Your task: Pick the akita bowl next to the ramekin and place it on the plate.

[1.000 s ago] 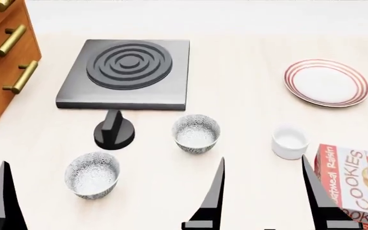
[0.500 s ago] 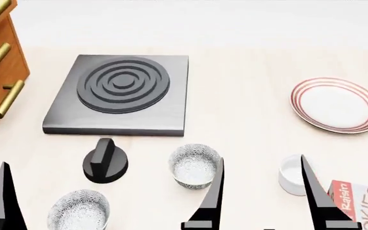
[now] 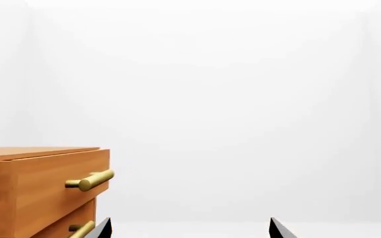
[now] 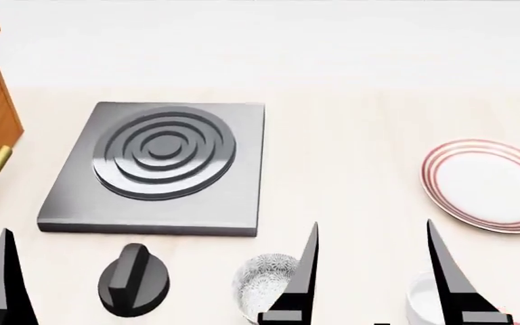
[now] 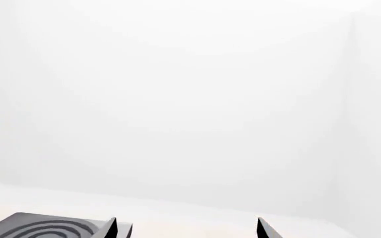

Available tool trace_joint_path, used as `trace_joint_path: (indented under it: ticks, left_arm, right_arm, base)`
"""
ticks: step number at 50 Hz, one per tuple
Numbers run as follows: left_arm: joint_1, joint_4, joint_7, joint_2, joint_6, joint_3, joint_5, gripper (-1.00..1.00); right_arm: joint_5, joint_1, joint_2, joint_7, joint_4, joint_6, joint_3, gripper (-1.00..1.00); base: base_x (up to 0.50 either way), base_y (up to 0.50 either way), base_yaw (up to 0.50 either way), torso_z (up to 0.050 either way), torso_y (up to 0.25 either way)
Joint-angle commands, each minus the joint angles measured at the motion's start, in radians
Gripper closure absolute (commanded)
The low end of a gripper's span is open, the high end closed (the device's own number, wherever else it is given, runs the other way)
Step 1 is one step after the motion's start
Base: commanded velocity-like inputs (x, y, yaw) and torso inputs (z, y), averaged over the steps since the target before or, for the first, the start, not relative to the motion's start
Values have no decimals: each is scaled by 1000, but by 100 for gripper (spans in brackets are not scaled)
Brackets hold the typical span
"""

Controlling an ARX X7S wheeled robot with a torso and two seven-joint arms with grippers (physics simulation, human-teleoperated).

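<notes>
On the pale worktop (image 4: pixel 351 135) nothing is done yet: your right claw (image 4: pixel 373 284), jaws apart and empty, hangs between akita bowl (image 4: pixel 265 288) and ramekin (image 4: pixel 422 305); plate (image 4: pixel 490 183) sits bare. Left claw (image 3: pixel 189 229) likewise apart.

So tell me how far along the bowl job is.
Nothing is done yet: the plate is bare. Nothing is in hand either; the right gripper is open and empty, above the table. The akita bowl sits beside the ramekin, unpicked. Grasping, carrying and placing all remain.

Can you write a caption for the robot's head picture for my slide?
Open right gripper above speckled grey-and-white bowl, beside black ringed burner and red-rimmed white plate.
</notes>
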Motion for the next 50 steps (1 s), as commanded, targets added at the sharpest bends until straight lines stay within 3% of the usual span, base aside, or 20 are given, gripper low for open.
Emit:
trace_joint_path:
  ticks: [1,38,50]
  left_arm:
    - [2,2,-10,-9,3,7,-2,-100]
    - [1,-11,-35,-31,18,18,-18,-100]
    - [1,-18,-41,-38,26,25,-11,-100]
  right_arm:
    - [9,0,9,10,1,-2,-5,-100]
    - [13,1,33,40,3,-16,-34,-100]
    - [12,5,41,46,15,-21,-46,-100]
  base:
    - [281,0,0,0,0]
    - [282,0,0,0,0]
    - [0,0,0,0,0]
